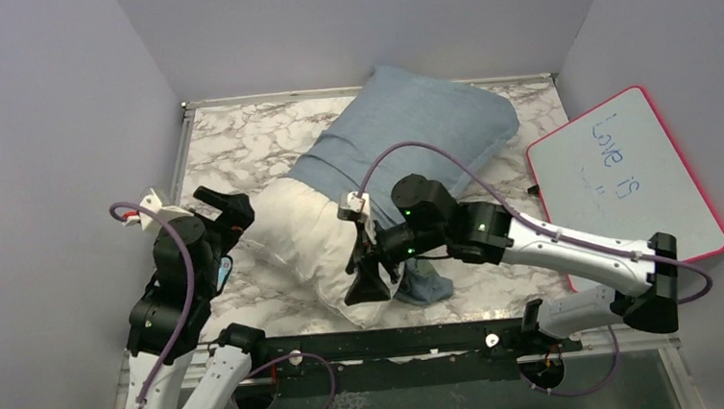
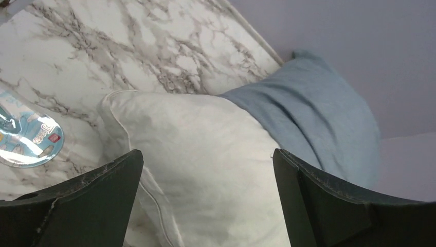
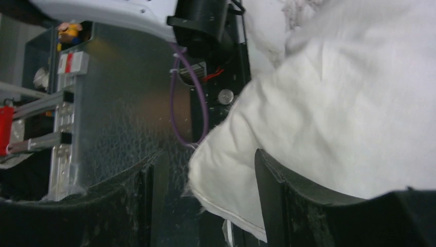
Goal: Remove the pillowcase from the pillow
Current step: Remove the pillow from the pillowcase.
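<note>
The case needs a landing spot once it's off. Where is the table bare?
Barest is the table at its far-left corner, between its left rim and the pillowcase. A narrower strip lies between pillowcase and whiteboard. The near middle is crowded: the pillow lies there with the right pincer at its near edge.

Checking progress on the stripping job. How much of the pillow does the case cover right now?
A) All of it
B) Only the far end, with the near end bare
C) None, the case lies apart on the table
B: the blue case wraps only the far end, and the white pillow sticks out bare toward the arms.
</note>
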Controlling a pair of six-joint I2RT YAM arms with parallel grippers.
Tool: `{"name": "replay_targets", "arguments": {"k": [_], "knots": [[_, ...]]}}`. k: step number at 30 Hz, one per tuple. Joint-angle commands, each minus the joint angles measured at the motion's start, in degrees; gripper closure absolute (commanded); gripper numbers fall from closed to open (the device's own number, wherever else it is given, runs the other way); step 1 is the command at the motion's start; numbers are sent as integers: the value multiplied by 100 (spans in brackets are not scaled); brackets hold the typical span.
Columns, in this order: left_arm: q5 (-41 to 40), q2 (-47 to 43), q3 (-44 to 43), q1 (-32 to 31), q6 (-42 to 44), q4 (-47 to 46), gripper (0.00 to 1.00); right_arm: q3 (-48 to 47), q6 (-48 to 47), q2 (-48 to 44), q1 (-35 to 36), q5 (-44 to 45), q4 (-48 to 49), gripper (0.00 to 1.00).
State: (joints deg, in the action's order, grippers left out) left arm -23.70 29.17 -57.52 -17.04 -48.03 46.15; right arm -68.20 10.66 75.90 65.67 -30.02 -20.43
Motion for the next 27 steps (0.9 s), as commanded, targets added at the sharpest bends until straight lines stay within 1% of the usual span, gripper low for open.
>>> {"name": "replay_targets", "arguments": {"k": [1, 2, 4, 5, 6, 7, 8, 9, 11, 14, 16, 19, 21, 22, 23, 24, 26, 27], "knots": [[206, 162, 340, -38, -14, 333, 1, -692, -357, -669, -1, 336, -292, 29], [323, 163, 449, -37, -153, 333, 1, -770, -403, -731, -3, 965, -300, 25], [574, 99, 687, -41, -470, 320, 1, -876, -419, -745, -10, 2572, -312, 18], [708, 65, 816, -39, -625, 299, 1, -954, -397, -649, -10, 3534, -384, 14], [863, -22, 974, -37, -733, 237, 1, -1090, -397, -492, -34, 4288, -532, 13], [1003, -114, 1112, -40, -820, 189, 1, -1278, -393, -259, -90, 4806, -759, 13], [1116, -213, 1251, -38, -917, 165, 1, -1516, -377, -15, -191, 5014, -1055, 13], [1262, -339, 1391, -40, -1004, 133, 1, -1717, -358, 263, -346, 4974, -1297, 13], [1505, -534, 1664, -37, -1156, 23, 1, -1930, -293, 673, -585, 4633, -1592, 15], [2024, -774, 2137, -45, -1379, -403, 1, -1834, -301, 1065, -763, 4063, -1588, 20], [2503, -825, 2509, -37, -1523, -863, 1, -1734, -221, 1332, -832, 4060, -1577, 29], [3255, -722, 3010, -36, -1709, -1632, 1, -1750, -57, 1576, -890, 4317, -1770, 56], [3601, -537, 3231, -41, -1696, -2064, 1, -1739, -5, 1548, -898, 4311, -1751, 77], [3686, -423, 3278, -37, -1658, -2190, 3, -1695, 31, 1463, -898, 4258, -1663, 85], [3737, -300, 3289, -37, -1614, -2289, 7, -1637, 34, 1369, -898, 4162, -1540, 89], [3774, -161, 3278, -41, -1537, -2398, 13, -1584, 27, 1271, -898, 4092, -1425, 90], [3748, 59, 3167, -42, -1359, -2497, 32, -1497, 32, 1094, -898, 4172, -1255, 92], [3661, 149, 3076, -37, -1257, -2488, 43, -1472, 42, 1004, -898, 4301, -1203, 95]]}}
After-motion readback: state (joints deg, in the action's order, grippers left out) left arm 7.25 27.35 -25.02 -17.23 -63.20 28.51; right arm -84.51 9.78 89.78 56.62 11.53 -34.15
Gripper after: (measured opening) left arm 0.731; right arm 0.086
